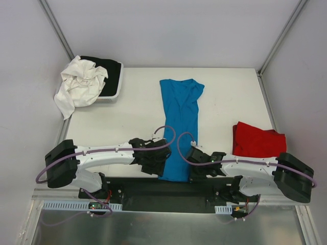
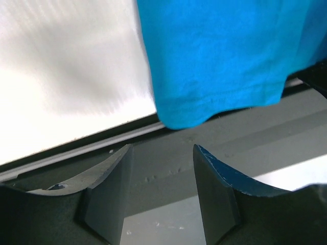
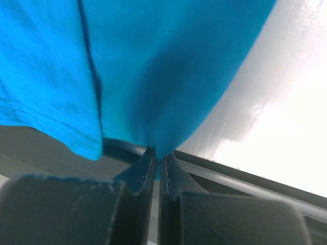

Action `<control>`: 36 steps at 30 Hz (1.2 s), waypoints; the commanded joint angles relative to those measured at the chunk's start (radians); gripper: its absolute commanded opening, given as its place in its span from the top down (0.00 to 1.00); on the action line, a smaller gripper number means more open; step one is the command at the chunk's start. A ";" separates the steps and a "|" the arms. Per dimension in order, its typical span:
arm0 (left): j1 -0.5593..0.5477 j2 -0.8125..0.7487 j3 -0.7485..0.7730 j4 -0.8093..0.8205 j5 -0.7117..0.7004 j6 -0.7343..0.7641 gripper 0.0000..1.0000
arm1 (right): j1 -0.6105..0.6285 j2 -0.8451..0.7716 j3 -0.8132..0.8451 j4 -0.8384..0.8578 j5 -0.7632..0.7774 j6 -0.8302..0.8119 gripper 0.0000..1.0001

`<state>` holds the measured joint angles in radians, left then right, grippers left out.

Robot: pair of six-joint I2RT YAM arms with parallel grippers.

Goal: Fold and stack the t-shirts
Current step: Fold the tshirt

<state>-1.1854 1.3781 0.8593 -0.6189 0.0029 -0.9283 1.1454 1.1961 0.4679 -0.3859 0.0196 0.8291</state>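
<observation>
Hem of turquoise shirt (image 3: pixel 153 66) sits pinched in right pincer (image 3: pixel 159 158); left pincer (image 2: pixel 162 153) gapes just beside.

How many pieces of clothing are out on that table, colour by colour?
blue t-shirt: 1
red t-shirt: 1
Total: 2

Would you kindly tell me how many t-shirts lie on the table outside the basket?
2. The turquoise t-shirt lies lengthwise in the middle, hem at the near edge; the red t-shirt sits folded at the right. Cloths heaped in the basket may hide more.
</observation>
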 commanded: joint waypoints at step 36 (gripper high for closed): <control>0.001 0.125 0.185 0.021 0.002 0.052 1.00 | -0.048 -0.069 0.209 -0.217 0.091 -0.143 0.99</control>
<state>-1.1851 1.5169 0.9714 -0.5220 0.0402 -0.9119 1.1290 1.1606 0.6052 -0.5278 0.0696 0.7425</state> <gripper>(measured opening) 0.014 0.033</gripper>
